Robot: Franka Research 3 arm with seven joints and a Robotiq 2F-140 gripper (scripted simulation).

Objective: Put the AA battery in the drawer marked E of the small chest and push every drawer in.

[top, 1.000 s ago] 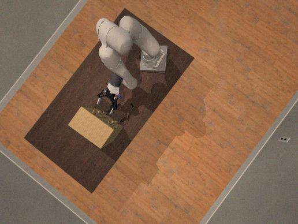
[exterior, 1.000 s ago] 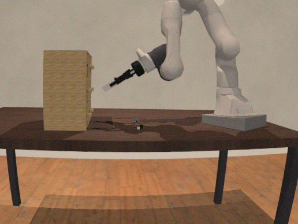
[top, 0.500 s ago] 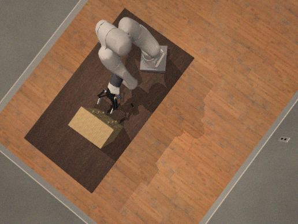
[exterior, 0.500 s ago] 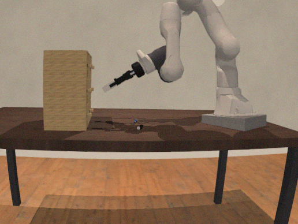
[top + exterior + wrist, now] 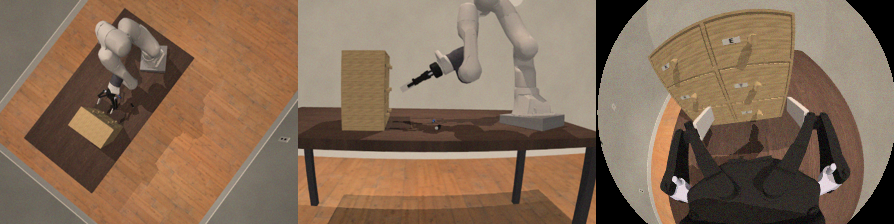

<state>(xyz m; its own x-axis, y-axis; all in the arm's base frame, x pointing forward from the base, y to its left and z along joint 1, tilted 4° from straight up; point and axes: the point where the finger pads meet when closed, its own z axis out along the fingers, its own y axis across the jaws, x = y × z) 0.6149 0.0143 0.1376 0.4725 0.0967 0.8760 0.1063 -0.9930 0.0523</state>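
The small wooden chest (image 5: 90, 127) (image 5: 362, 89) (image 5: 686, 52) stands upright, its drawers looking pushed in. The drawer marked E (image 5: 771, 52) is the top right one in the wrist view, with a small knob (image 5: 752, 37). My gripper (image 5: 105, 106) (image 5: 404, 88) (image 5: 749, 108) is open and empty, pointing slantwise down in front of the chest, not touching it. Two small things lie on the table: a blue one (image 5: 119, 96) (image 5: 434, 120) and a black one with a pale end (image 5: 438, 127), dark from above (image 5: 132, 105). Which is the AA battery I cannot tell.
The dark table (image 5: 63, 153) (image 5: 327, 143) bears the chest and the arm's base (image 5: 146, 68) (image 5: 523, 122). Other drawer knobs stick out of the chest's front towards my fingers. The chest stands towards one short end of the table.
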